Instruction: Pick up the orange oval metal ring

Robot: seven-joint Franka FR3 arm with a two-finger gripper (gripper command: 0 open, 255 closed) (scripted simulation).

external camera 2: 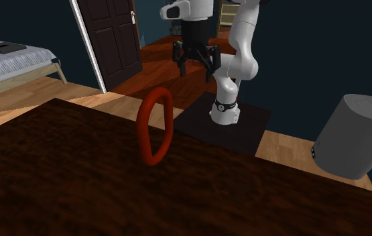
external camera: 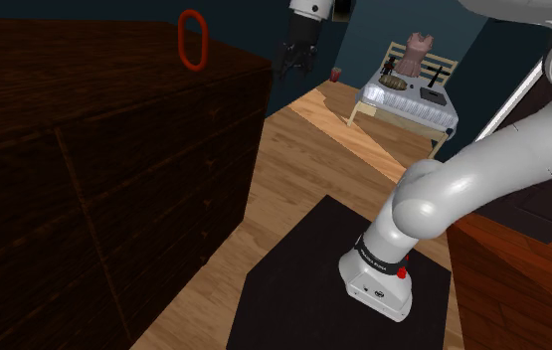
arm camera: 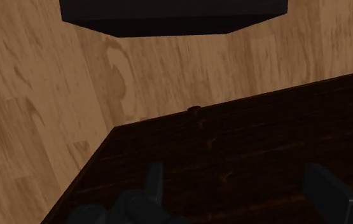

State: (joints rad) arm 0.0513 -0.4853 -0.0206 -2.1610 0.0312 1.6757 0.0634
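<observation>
Hovering in the approach with our gripper [external camera 2: 196,64] released (fingers apart, nothing between them), we judge the next move must bring it down astride the ring [external camera 2: 152,158], upright near the edge of the dresser [external camera 2: 77,188].

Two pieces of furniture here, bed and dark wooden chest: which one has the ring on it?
The dark wooden chest: the orange-red ring stands upright on its top, near the edge. The bed stands well apart from it.

In your shoulder view, a dark brown wooden chest [external camera: 114,149] takes the left; a pale wooden-framed bed [external camera: 408,99] stands upper right.
</observation>
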